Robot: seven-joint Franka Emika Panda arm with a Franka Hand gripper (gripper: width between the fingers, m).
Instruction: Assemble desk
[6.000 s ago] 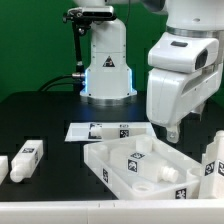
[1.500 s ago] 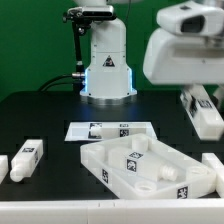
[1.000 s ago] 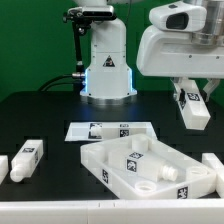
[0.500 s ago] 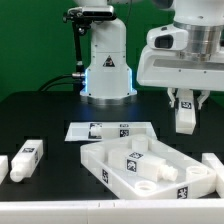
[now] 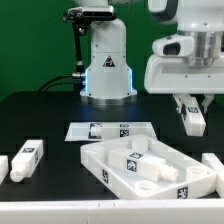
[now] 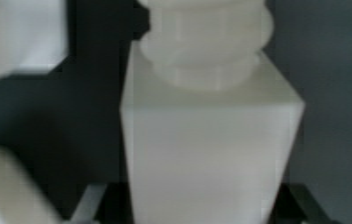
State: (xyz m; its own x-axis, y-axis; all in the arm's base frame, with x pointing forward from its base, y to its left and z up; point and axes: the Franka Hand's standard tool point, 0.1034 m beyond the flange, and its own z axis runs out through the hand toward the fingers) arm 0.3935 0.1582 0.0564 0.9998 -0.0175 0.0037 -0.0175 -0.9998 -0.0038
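tabletop [image 5: 98,158]: white, black-and-white tag | leg [image 5: 193,119]: white | table [image 5: 40,115]: black | marker board [image 5: 78,130]: white, black-and-white tags

light: bright, even | exterior view: fairly sharp | wrist view: heavily blurred

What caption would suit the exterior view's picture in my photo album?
The robot's gripper holds a white desk leg in the air, near the rimmed tabletop.
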